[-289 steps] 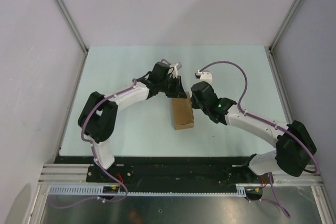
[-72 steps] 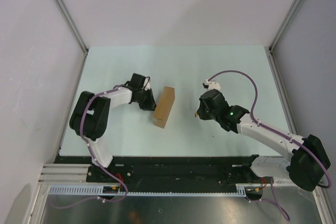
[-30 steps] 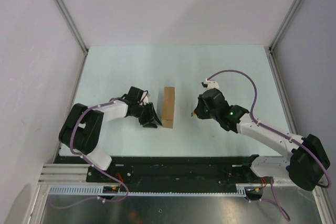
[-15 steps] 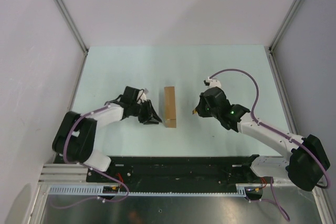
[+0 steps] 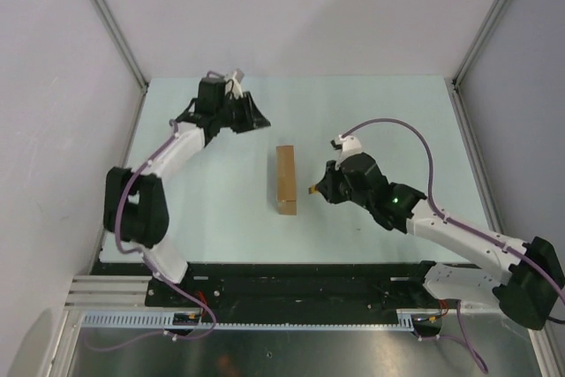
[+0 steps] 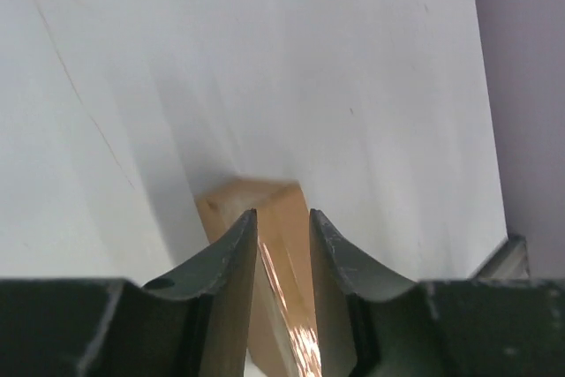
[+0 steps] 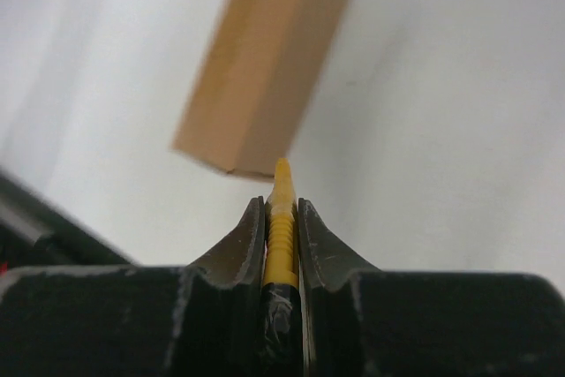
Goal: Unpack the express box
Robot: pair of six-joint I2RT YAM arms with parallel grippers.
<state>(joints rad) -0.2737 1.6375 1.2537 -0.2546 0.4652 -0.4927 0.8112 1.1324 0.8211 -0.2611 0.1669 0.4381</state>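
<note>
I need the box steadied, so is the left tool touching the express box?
Apart. The top view shows bare table between the left tool and the express box.

The left hand (image 6: 282, 216) faced the white table (image 6: 265, 59), its two dark fingers (image 6: 225, 280) standing a narrow gap apart. Through that gap and just past the tips showed the express box (image 6: 254, 196), brown cardboard with a glossy streak along it, running lengthwise away from the camera. A lilac wall (image 6: 530, 86) bordered the table on the right.
</note>
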